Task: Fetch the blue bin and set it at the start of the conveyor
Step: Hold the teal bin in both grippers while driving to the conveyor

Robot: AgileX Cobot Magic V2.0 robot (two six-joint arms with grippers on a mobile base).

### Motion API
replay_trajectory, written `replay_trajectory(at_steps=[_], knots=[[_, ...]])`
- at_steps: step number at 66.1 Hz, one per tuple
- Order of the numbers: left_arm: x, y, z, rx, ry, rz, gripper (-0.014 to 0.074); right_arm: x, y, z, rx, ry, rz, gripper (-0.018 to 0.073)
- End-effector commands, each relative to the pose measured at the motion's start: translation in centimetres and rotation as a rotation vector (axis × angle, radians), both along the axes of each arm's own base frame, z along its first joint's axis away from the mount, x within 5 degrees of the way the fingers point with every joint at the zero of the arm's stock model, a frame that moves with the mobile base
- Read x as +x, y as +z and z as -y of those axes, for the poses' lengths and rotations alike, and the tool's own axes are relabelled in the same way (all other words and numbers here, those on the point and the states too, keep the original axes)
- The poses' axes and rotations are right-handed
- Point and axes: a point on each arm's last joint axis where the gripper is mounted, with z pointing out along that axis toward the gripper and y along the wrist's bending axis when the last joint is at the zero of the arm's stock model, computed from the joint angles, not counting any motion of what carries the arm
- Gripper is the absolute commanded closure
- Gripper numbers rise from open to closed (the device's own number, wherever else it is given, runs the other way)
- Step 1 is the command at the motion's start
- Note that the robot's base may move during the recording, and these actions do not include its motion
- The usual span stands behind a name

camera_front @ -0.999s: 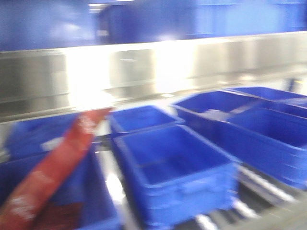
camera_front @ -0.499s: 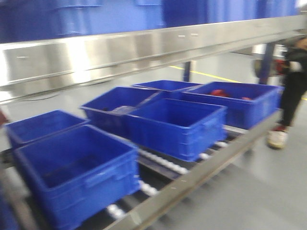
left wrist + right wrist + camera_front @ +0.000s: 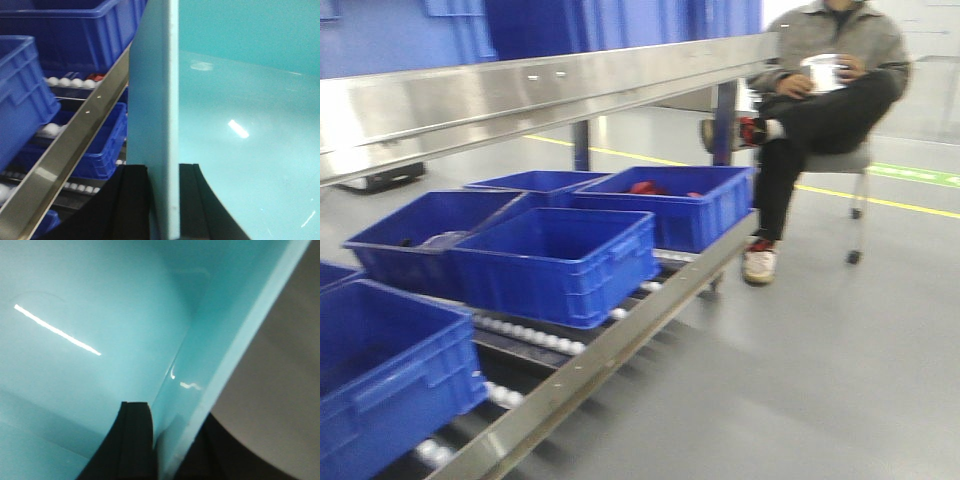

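The blue bin (image 3: pixel 240 100) fills both wrist views as a pale turquoise tub with smooth walls. In the left wrist view my left gripper (image 3: pixel 162 170) is shut on its left wall, one black finger outside and one inside. My right gripper (image 3: pixel 175 425) is shut on the bin's (image 3: pixel 75 300) opposite wall in the same way, with grey floor beyond the rim. Neither the bin nor either gripper shows in the front view. The conveyor start is out of view.
Dark royal-blue ribbed crates (image 3: pixel 555 260) sit on a steel roller shelf (image 3: pixel 610 350) at the left, under a steel upper shelf beam (image 3: pixel 520 95). A person (image 3: pixel 810 110) sits on a chair at the back right. Crates (image 3: pixel 75 30) and the shelf rail (image 3: pixel 75 135) lie close to the bin's left side.
The front view has swept to the right: the crates and shelf have slid left in the frame, and a seated person and open grey floor have come into view.
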Motion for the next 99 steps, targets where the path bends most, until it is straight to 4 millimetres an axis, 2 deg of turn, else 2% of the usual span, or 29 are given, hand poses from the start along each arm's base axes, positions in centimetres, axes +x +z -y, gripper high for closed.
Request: replay_trajectory(at_steps=[1,99], knots=[[-0.76,1.66,0.37,-0.127,-0.048,0.082,0.0708,-0.04,0.29,-0.02,-0.026,0.028,0.034,0.0712],[-0.76,1.66,0.37,-0.127,-0.048,0.082,0.0708,-0.04,0.29,-0.02,-0.026,0.028,0.034,0.0712]])
